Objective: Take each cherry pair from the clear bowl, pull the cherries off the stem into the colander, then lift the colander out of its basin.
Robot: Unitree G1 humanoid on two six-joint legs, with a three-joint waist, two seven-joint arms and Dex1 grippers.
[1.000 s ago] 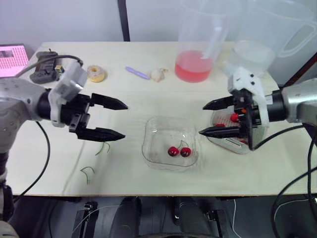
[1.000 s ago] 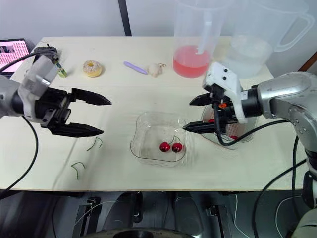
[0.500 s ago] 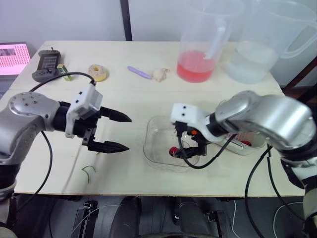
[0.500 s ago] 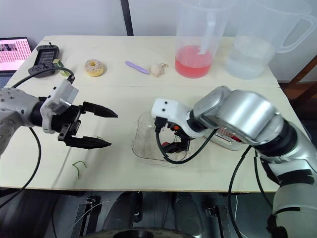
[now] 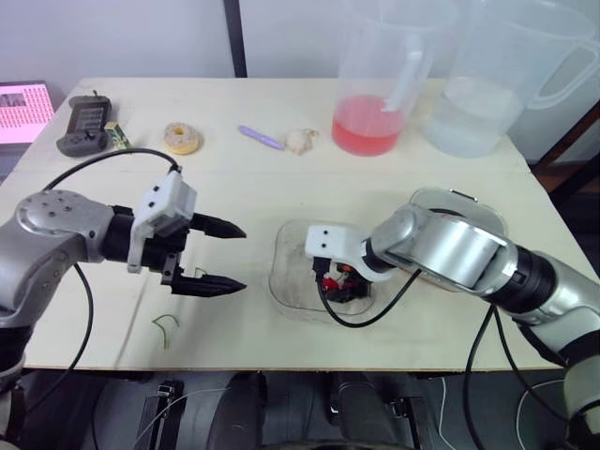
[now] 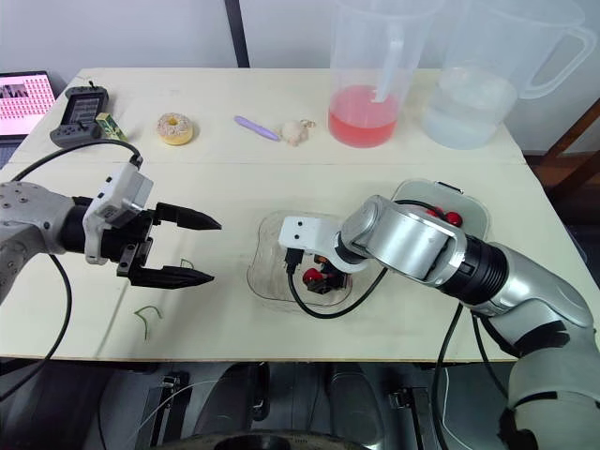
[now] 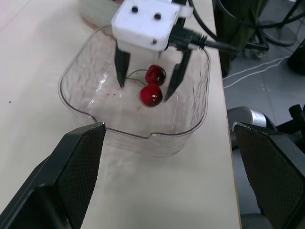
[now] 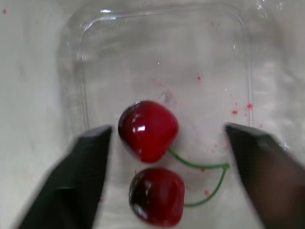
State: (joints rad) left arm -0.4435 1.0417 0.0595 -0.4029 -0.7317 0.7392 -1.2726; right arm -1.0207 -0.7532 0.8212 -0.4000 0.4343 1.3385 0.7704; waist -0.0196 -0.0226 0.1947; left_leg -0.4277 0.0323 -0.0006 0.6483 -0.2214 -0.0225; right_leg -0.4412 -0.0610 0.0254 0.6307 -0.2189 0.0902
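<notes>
- A cream table (image 5: 281,187) is seen before a pale wall; a lit screen (image 5: 22,99) sits past its far left corner.
- The clear bowl (image 5: 286,253) is placed near the front edge, at the middle of the table.
- One cherry pair (image 7: 151,94) lies on the bowl's floor, the two red cherries joined by a curved green stem.
- The right gripper (image 7: 144,89) is lowered into the bowl with its jaws spread wide – one black finger stands on each side of the pair, and nothing is clamped.
- The left gripper (image 5: 242,258) is held over the table to the left of the bowl, well apart from it, jaws wide and empty.
- The colander (image 6: 473,208) is set in its basin to the right of the bowl, partly hidden behind the right arm; red cherries (image 6: 448,217) are seen inside.
- Two loose green stems (image 5: 166,325) lie on the table near the left gripper.
- Along the far side are ranged a handheld device (image 5: 82,122), a doughnut (image 5: 182,138), a purple stick (image 5: 260,137), a pale garlic-like bulb (image 5: 298,141), a jug of pink liquid (image 5: 370,117) and a jug of clear water (image 5: 473,112).
</notes>
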